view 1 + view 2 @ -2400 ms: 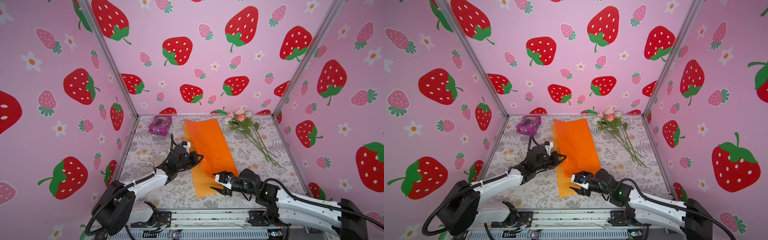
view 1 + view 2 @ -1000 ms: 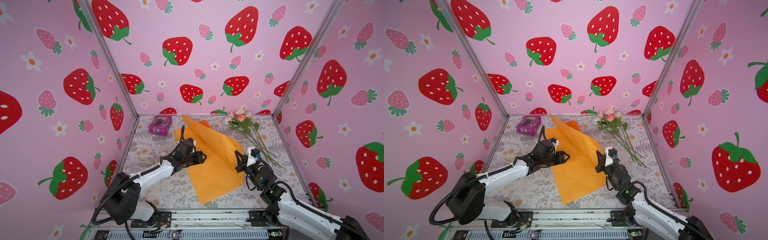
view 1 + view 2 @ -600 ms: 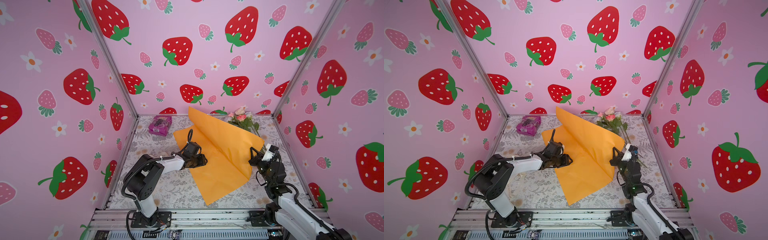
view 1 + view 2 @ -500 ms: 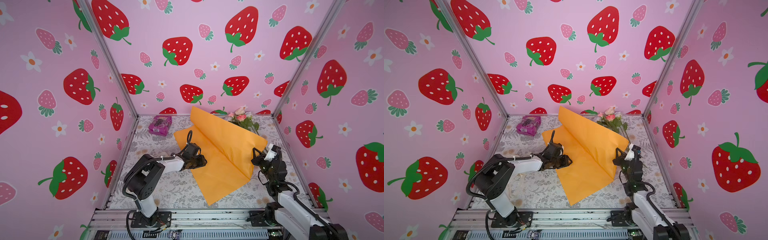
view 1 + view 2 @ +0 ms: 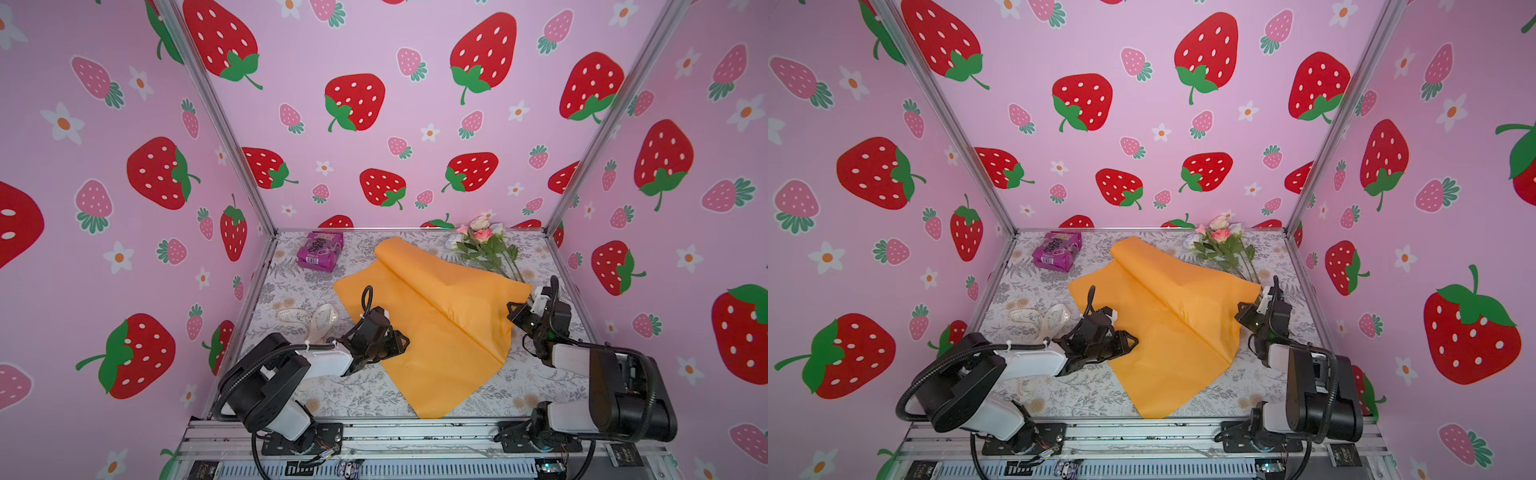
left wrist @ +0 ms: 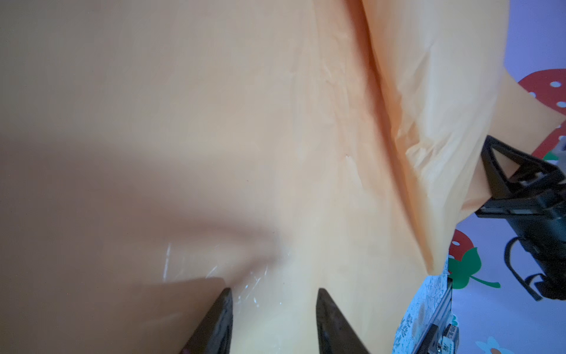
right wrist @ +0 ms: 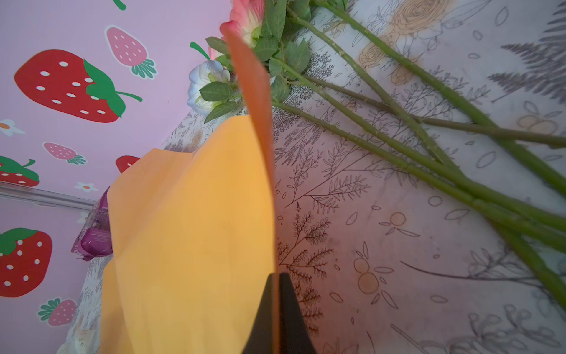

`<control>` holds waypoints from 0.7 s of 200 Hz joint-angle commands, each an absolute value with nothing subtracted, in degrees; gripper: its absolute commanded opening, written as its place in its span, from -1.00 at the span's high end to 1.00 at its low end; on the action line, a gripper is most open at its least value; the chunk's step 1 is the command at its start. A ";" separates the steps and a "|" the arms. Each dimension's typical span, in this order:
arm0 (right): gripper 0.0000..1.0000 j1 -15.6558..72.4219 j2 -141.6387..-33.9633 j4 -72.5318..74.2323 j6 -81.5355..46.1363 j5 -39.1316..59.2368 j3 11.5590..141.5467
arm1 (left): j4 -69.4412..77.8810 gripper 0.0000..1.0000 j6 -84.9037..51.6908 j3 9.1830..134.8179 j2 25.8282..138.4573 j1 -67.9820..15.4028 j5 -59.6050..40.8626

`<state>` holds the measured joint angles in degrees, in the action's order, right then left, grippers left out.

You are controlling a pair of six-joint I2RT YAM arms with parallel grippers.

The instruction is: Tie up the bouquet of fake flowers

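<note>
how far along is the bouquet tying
Done: little; the orange wrapping paper lies partly spread. In hand: the right end effector is shut on its edge, holding a fold up; the left end effector sits open over its other side. To do: the fake flowers lie bare beside it, and the cream ribbon is untouched, so wrapping and tying remain.

Reads as a purpose-built robot recording booth rather than a home or shop: boxed in on three sides by pink panels [image 5: 415, 41] printed with strawberries and white flowers, joined at the corners by bare aluminium posts [image 5: 223, 124]. Floored with a surface [image 5: 357, 390] under a grey floral-print cover, edged at the front by an aluminium rail [image 5: 415, 434] with robot arm bases [image 5: 286, 415] bolted on and black cable hoses [image 5: 984, 348] looping free.
</note>
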<state>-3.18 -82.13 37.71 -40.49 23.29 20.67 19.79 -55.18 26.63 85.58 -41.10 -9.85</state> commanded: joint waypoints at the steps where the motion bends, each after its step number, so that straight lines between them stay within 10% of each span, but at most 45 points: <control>1: 1.00 -3.52 -85.99 38.19 -39.67 26.61 23.14 | 9.28 0.07 -60.25 21.08 83.95 -42.22 -3.92; 140: 1.00 4.29 -98.37 25.44 -33.86 19.50 34.26 | -9.06 -0.13 -52.83 26.41 65.39 -41.10 8.17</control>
<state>1.76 -96.44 28.32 -35.11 21.04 31.62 -5.15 -56.49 21.69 65.12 -41.60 5.48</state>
